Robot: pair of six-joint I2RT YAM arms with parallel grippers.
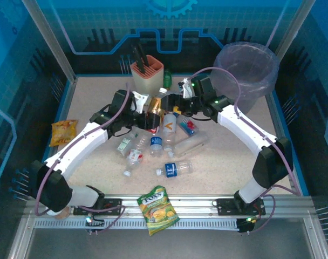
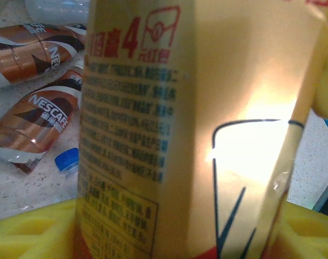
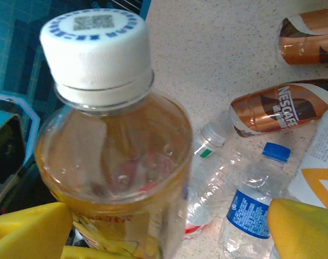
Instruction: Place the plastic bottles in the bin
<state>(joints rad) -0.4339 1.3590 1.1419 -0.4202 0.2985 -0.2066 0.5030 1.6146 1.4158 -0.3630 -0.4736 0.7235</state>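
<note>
My left gripper (image 2: 180, 237) sits partly closed around a yellow-label bottle (image 2: 153, 135), pads touching both its sides, above the heap of bottles (image 1: 164, 143) in the middle of the table (image 1: 223, 162). Right gripper (image 3: 169, 226) gapes wide, and a white-capped bottle (image 3: 110, 162) stands between its fingers, unclamped. The bin (image 1: 261, 81) sits at the far right corner, apart from the heap.

A lab test cell: aluminium rail frame (image 1: 196, 208), blue printed panels (image 1: 99, 21), speckled tabletop (image 1: 218, 172).
</note>
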